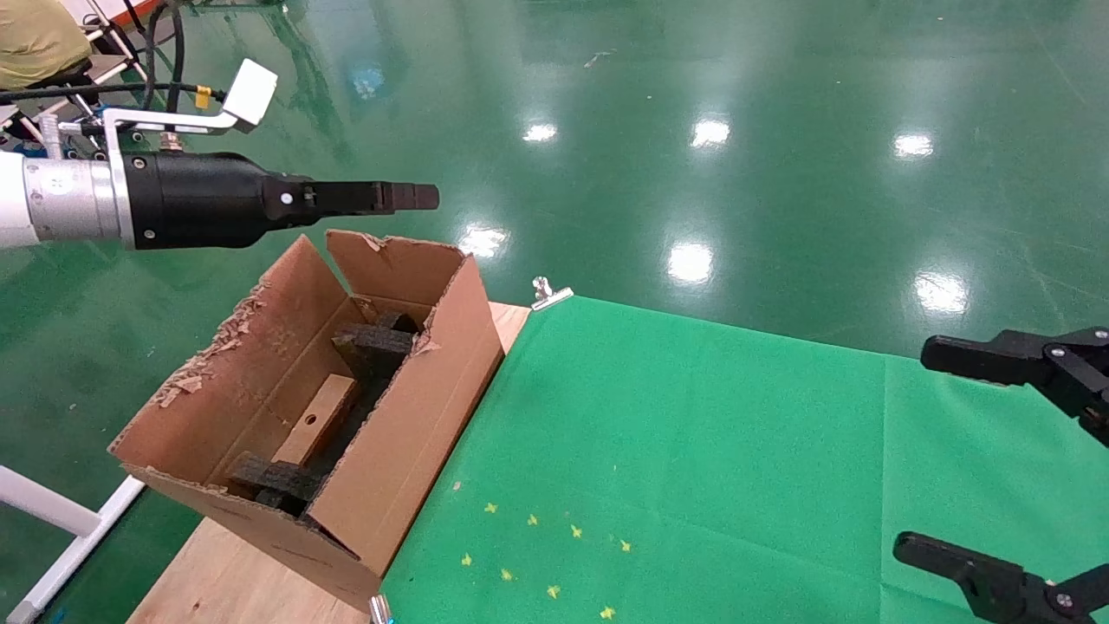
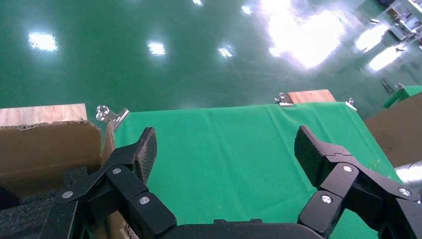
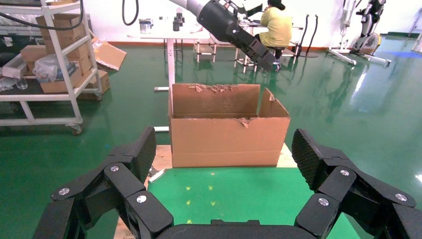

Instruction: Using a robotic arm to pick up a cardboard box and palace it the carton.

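The carton (image 1: 407, 416) stands open at the table's left end, with ragged flaps and black foam pieces (image 1: 372, 347) inside. The small cardboard box (image 1: 319, 419), with a round hole in its top face, lies inside the carton between the foam pieces. My left gripper (image 1: 416, 198), on the white arm with the silver wrist, hovers above the carton's far end, apart from it. In the left wrist view it (image 2: 224, 142) is open and empty, with the carton (image 2: 45, 149) beside one finger. My right gripper (image 1: 931, 451) is open and empty at the right edge, facing the carton (image 3: 226, 139).
A green cloth (image 1: 693, 451) covers the wooden table (image 1: 234, 581), held by metal clips (image 1: 548, 295). Small yellow marks (image 1: 554, 555) dot the cloth near the front. A white frame bar (image 1: 61, 520) stands left of the table. Shelves (image 3: 54, 59) and a seated person (image 3: 276, 27) are far behind.
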